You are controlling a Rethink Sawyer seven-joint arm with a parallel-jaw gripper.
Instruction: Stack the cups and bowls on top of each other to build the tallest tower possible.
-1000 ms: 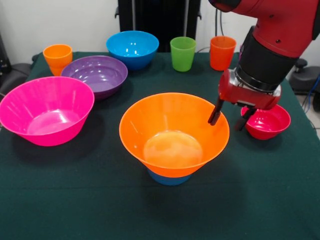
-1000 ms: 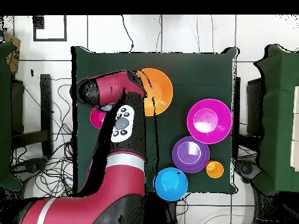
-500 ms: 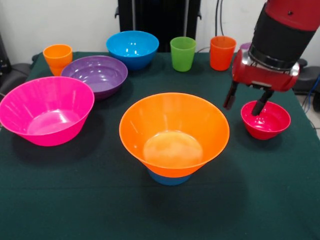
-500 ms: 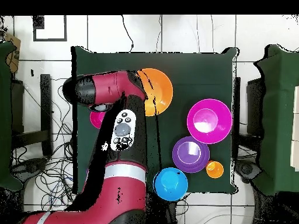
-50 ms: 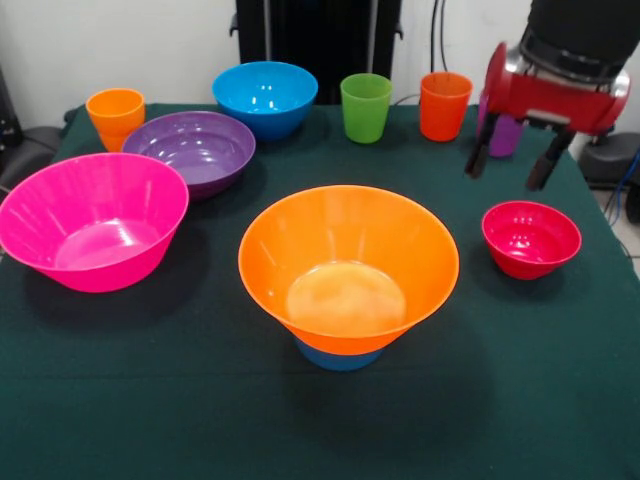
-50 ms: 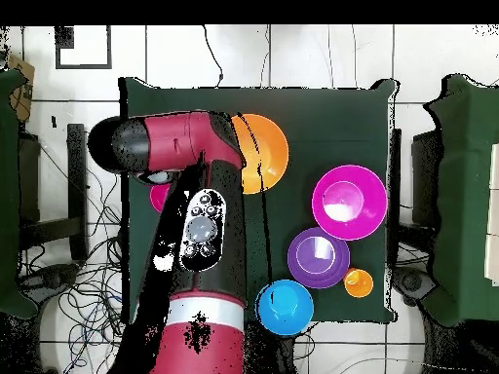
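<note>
The tower is a large orange bowl [image 5: 348, 262] [image 6: 265, 151] resting on a small light-blue bowl [image 5: 340, 357] at the table's middle. My gripper [image 5: 512, 165] hangs open and empty at the right, high above the table, between the orange bowl and the small red bowl [image 5: 531, 238]. The purple cup [image 5: 503, 137] stands farther back, partly hidden. Along the back stand the red-orange cup [image 5: 444, 105], green cup [image 5: 365, 107] and yellow-orange cup [image 5: 115, 115]. In the overhead view the arm hides the gripper.
A blue bowl [image 5: 265, 97] [image 6: 284, 306] sits at the back, a purple bowl [image 5: 190, 148] [image 6: 318, 257] in front of it, and a large pink bowl [image 5: 92, 218] [image 6: 348, 202] at the left. The table's right edge lies close to the red bowl.
The gripper has risen from the orange bowl's right rim and moved slightly right. It stays open; no bowl or cup moved.
</note>
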